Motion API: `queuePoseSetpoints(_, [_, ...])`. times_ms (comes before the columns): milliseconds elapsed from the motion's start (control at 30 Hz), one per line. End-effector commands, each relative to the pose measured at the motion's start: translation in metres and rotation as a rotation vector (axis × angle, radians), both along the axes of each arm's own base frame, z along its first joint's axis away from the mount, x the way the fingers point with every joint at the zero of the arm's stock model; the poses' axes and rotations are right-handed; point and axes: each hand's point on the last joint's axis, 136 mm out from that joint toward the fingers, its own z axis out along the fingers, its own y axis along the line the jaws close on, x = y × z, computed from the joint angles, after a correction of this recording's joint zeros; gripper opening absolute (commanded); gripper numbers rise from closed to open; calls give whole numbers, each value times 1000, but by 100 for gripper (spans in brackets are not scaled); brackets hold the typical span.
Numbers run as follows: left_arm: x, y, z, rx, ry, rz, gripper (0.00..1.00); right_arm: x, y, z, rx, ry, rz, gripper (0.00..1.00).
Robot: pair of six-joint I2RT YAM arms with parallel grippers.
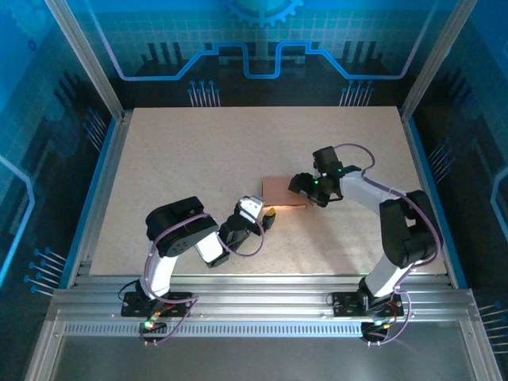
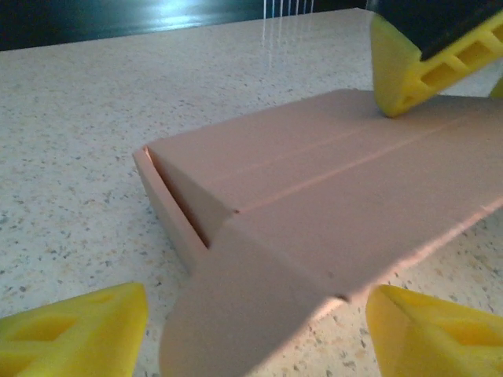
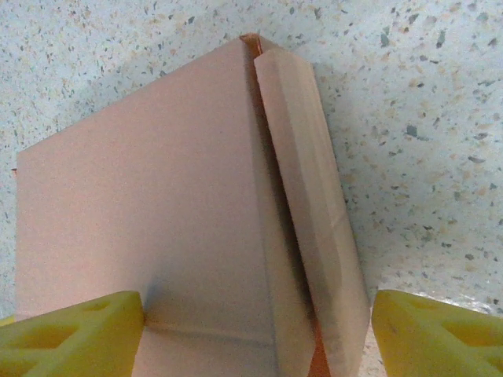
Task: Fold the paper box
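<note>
Nearest me, my left pincer [image 1: 270, 213] sits low, fingers spread either side of the box's [image 1: 282, 191] end flap [image 2: 236, 314] and gripping nothing. The box lies near-flat in the middle of the worktop [image 1: 198, 151]. At its far end my right pincer [image 1: 306, 190] is spread too, one finger [image 2: 397, 67] resting on the top panel. My worry: that single finger is a thin hold, so pushing the flap could skate the whole box or buckle it off its creases.
</note>
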Motion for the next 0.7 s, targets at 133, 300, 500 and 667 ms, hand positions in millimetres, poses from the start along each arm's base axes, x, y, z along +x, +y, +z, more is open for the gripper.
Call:
queuePoseSetpoints(133, [-11,3,7,-81,54,-72,98,0,2,-8,-30,37,-9,77])
queuePoseSetpoints(300, [-22,5,8,-91,76,-109,99,1,2,-11,-36,42,-7,77])
queuePoseSetpoints(500, [-60,10,4,-132,158,-226,99,6,2,-12,-55,38,15,78])
queuePoseSetpoints(667, [-87,22,21,-249,228,-259,99,8,1,-10,-74,26,53,78])
